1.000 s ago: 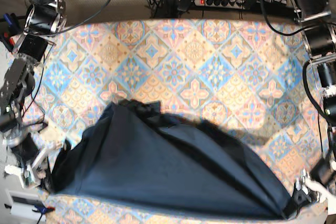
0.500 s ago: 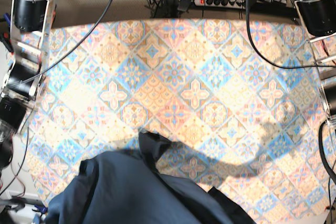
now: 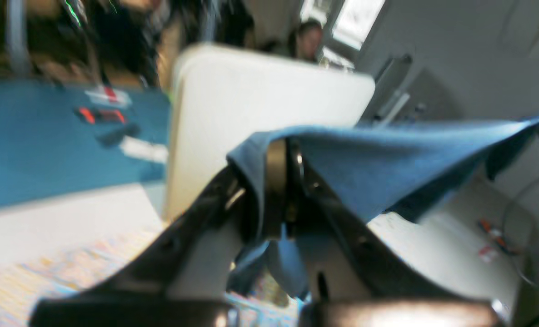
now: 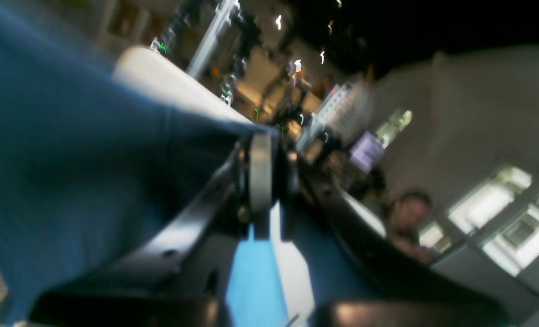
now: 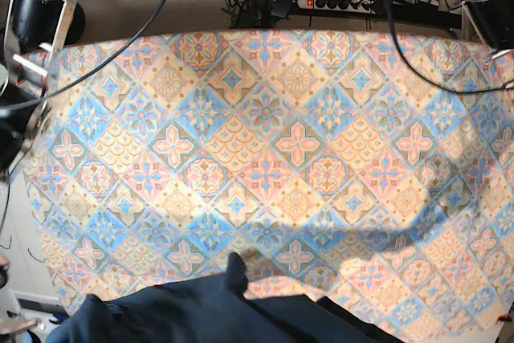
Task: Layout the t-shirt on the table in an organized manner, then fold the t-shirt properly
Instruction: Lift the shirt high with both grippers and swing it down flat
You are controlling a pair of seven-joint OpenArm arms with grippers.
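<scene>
Base view: you see the bench [image 5: 265, 118], draped in its tile-patterned cloth of orange, pink and blue medallions, lying almost wholly bare, while the t-shirt [image 5: 201, 311] shows only as a dark navy mass along the bottom edge of the frame, one small peak of fabric rising near the middle. A soft curved shadow [image 5: 377, 234] crosses the cloth to the right of the garment. Neither gripper tip appears in this view; you see only upper arm segments at the left and right edges and cables and a power strip [image 5: 345, 2] beyond the far side of the bench. Left wrist view: the left gripper [image 3: 284, 190] has its jaws closed on a fold of the t-shirt [image 3: 387, 159], and the cloth stretches away to the right as a taut, nearly level sheet held up in the air, with a strip of the patterned bench [image 3: 47, 277] visible low at the left. Right wrist view: the right gripper [image 4: 269, 177] likewise has its jaws pinched on the t-shirt [image 4: 69, 159], the fabric filling the left half of the frame and running up to the fingertips. Both wrist views are blurred, and the room behind them cannot be read in detail, so you cannot tell which part of the garment each gripper holds.
</scene>
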